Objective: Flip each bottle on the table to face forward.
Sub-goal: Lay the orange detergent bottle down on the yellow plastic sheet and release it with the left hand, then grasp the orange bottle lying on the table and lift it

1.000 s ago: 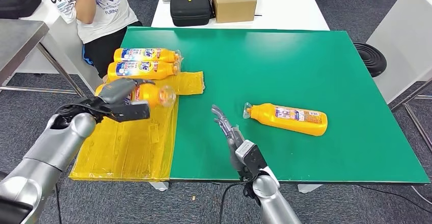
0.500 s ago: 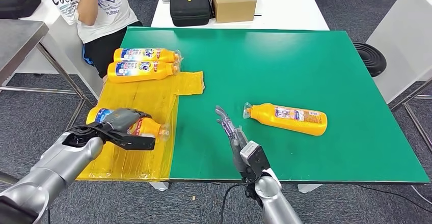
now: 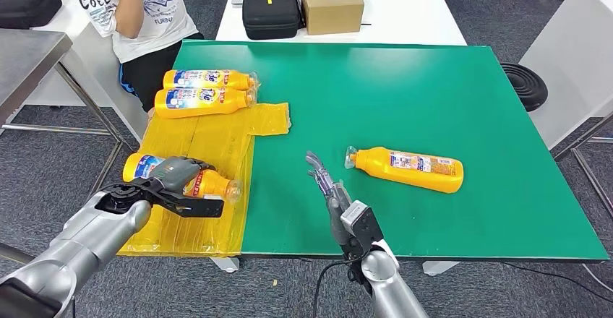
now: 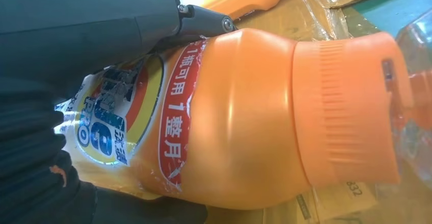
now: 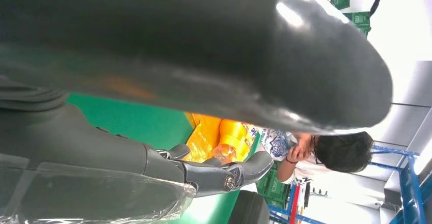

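the left hand (image 3: 176, 181) is seen closed around an orange bottle (image 3: 189, 179), which is held lying on its side over the near part of the yellow plastic sheet (image 3: 195, 217) at the left edge of the bench (image 3: 434, 87). in the left wrist view the same bottle (image 4: 244, 117) is shown close up, with its orange cap and a label of red, white and blue print, and the dark fingers (image 4: 61, 81) are wrapped over the label end. whether the bottle rests on the sheet or is held just above it cannot be told.

the right hand (image 3: 327, 188) is held over the near middle of the green bench top, with its fingers stretched forward, slightly apart, and nothing between them. in the right wrist view its thick grey thumb (image 5: 204, 46) and darker fingers (image 5: 219, 175) are shown with nothing held.

four orange bottles are counted in all. beyond the right hand and a little to its right, a second bottle (image 3: 408, 168) is laid on its side on the green surface, with its cap pointed toward the hand and kept apart from the fingertips. at the far left edge of the bench, two more bottles (image 3: 206, 90) are laid side by side, touching, with their caps turned to the right and their blue-and-white labels upward.

behind those two bottles, a person (image 3: 141, 14) in a white printed shirt is seated. on a white table further back, one black case (image 3: 269, 7) and one cardboard box (image 3: 331, 1) are placed side by side.
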Action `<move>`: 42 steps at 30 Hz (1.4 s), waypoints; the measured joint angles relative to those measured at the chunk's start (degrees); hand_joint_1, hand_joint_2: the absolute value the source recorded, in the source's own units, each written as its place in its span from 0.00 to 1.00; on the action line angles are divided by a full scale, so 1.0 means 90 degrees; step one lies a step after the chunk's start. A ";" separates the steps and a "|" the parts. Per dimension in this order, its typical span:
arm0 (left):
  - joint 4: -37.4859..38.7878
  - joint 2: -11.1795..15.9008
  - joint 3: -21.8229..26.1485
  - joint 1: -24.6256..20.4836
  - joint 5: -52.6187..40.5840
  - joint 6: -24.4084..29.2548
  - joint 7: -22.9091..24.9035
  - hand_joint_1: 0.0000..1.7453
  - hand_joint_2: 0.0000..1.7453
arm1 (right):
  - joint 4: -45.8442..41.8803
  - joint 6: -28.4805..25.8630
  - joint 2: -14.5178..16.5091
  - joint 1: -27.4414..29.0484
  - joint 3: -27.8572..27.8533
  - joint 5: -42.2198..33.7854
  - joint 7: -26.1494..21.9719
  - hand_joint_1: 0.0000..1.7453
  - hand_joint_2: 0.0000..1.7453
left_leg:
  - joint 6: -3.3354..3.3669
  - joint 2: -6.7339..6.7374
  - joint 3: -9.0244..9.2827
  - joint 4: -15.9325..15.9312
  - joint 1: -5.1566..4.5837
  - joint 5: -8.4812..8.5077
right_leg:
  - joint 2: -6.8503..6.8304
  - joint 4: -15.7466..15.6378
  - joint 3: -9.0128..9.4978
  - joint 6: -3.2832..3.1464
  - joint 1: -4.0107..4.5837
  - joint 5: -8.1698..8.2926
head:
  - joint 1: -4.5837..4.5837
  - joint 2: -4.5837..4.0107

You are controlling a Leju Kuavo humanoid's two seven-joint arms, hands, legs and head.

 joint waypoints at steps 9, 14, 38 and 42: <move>0.0210 -0.0010 -0.0077 -0.0261 -0.0189 -0.0864 -0.0534 0.04 1.00 | 0.0159 0.0010 0.0013 -0.0119 0.0001 -0.0069 -0.0005 0.00 0.00 | -0.0001 0.0000 0.0022 0.0000 0.0000 0.0002 | 0.0001 0.0000 0.0021 -0.0005 0.0001 0.0005 | -0.0001 0.0000; 0.0416 -0.0023 -0.0206 -0.0463 -0.0144 -0.1304 -0.0894 0.00 1.00 | 0.0253 -0.0015 0.0026 -0.0189 0.0003 -0.0120 -0.0018 0.00 0.00 | -0.0002 0.0003 0.0024 0.0000 0.0000 0.0003 | 0.0003 0.0000 0.0019 -0.0016 0.0004 0.0012 | -0.0001 0.0000; 0.0679 0.0035 -0.0569 -0.0783 0.0510 -0.1508 -0.1407 0.00 1.00 | 0.0661 -0.0133 0.0019 -0.0314 0.0019 -0.0504 -0.0093 0.00 0.00 | -0.0005 0.0004 0.0019 0.0000 0.0005 0.0005 | 0.0002 0.0000 0.0012 -0.0017 0.0010 0.0012 | 0.0000 0.0000; 0.0546 0.0084 -0.0579 -0.0766 0.0691 -0.1324 -0.1322 0.00 1.00 | 0.0665 -0.0145 0.0010 -0.0310 0.0017 -0.0561 -0.0044 0.00 0.00 | -0.0008 0.0004 0.0008 0.0000 0.0007 0.0008 | 0.0002 0.0000 0.0003 -0.0017 0.0011 0.0012 | 0.0001 0.0000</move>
